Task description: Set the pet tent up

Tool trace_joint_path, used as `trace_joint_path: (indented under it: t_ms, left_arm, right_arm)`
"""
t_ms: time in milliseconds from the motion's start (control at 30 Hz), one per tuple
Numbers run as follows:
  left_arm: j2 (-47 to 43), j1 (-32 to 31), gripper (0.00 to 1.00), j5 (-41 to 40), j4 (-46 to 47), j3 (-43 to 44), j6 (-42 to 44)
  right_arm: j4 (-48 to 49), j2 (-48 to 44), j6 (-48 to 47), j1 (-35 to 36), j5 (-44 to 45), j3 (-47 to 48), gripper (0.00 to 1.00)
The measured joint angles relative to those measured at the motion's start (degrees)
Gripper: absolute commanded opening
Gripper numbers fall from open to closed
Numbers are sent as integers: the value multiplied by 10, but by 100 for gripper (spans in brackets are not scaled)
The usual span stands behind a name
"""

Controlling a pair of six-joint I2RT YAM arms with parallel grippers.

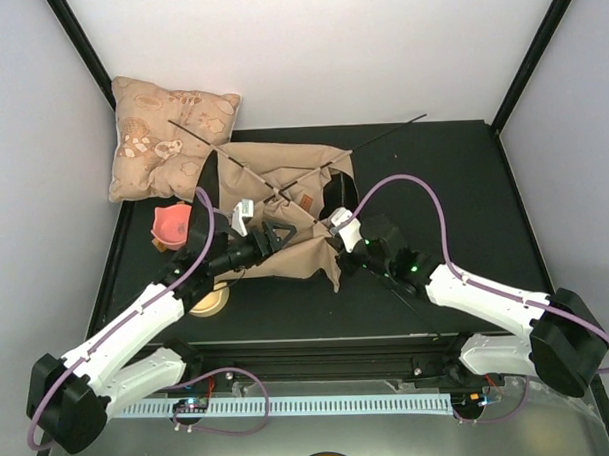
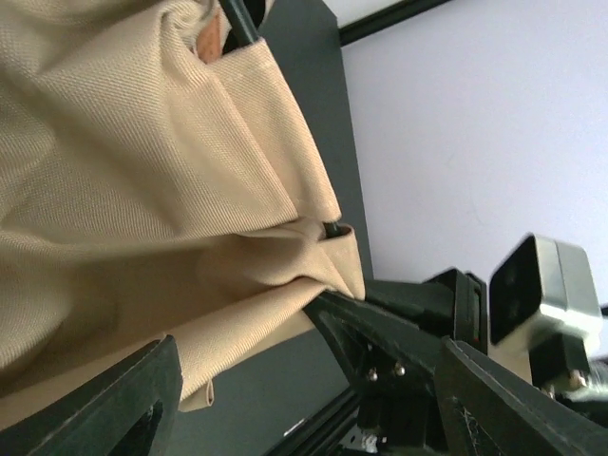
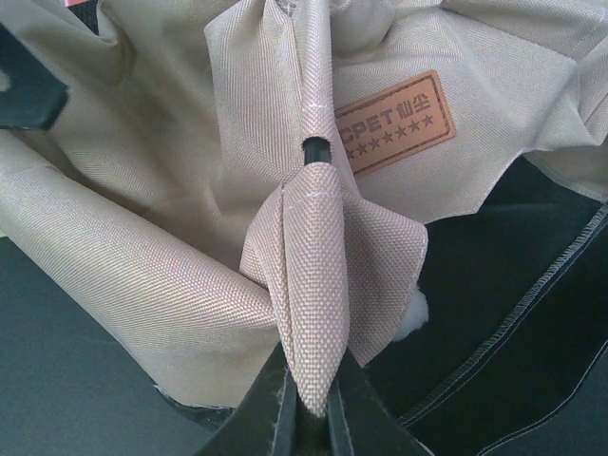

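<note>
Patterned cushion (image 1: 171, 133) back-left; pink cup (image 1: 171, 225), beige roll (image 1: 209, 301) nearer.

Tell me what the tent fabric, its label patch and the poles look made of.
Tent fabric: tan woven canvas, matte, coarse weave visible. Label patch: brown leather or imitation, embossed lettering. Poles: thin, black, smooth; possibly fibreglass or plastic, unclear.

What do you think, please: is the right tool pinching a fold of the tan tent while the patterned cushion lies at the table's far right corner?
Not quite: the top view shows the cushion at the far left corner. The right tool does pinch a fold of the tent.
</note>
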Motion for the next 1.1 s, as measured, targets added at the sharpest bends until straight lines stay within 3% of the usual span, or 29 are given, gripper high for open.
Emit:
trace_joint_path:
  t_ms: [267,433,633,867,1100]
  left_arm:
    - [29,-1,69,-49,-7,18,-57]
    - [58,-2,67,-74,-33,80,-77]
    - [106,-7,53,-81,-45,126,-100]
    - [153,-21,61,-95,-98,137,-127]
    - [163,-32,59,-114,-138,148,-151]
  right_arm:
    - [0,0,-21,33,37,0,4]
    - [1,1,-33,49,56,0,4]
    - [2,6,-46,62,76,0,4]
    - [-1,15,-55,75,94,4,4]
    - [-2,21,-63,86,108,6,5]
